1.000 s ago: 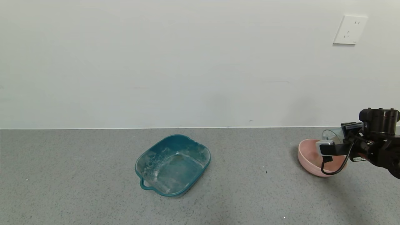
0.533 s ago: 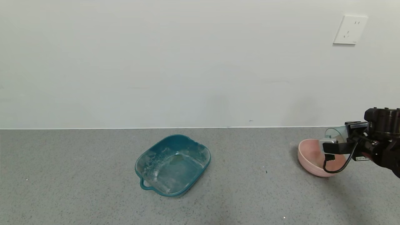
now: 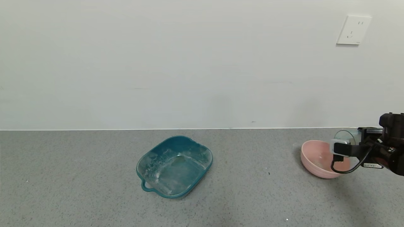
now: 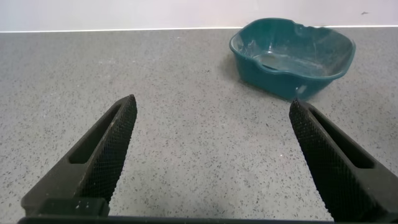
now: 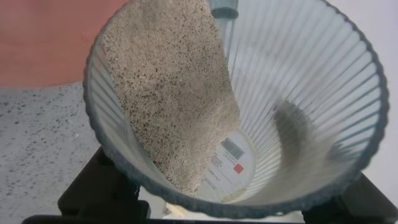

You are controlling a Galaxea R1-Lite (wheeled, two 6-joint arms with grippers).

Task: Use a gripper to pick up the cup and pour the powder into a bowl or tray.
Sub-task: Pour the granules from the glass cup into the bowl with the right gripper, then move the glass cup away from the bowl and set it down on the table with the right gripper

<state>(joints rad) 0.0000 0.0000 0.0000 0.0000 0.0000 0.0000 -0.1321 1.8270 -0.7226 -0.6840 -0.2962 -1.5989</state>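
My right gripper (image 3: 360, 140) is at the far right of the head view, shut on the ribbed translucent cup (image 3: 344, 136). It holds the cup tilted on its side above the far right rim of the pink bowl (image 3: 312, 164). In the right wrist view I look into the cup's mouth (image 5: 298, 112), with a black finger (image 5: 102, 190) on each side of it. A speckled beige patch (image 5: 168, 93) lies along its inner wall; I cannot tell if it is powder. A faint pale trace shows inside the bowl. My left gripper (image 4: 211, 143) is open and empty above bare counter.
A teal squarish tray (image 3: 174, 166) with a handle sits mid-counter and also shows in the left wrist view (image 4: 292, 56), with whitish smears inside. The grey speckled counter (image 3: 252, 195) runs back to a white wall with a socket (image 3: 353, 30).
My right gripper has moved slightly to the right with the cup, still over the bowl's right side. The bowl and tray have not moved.
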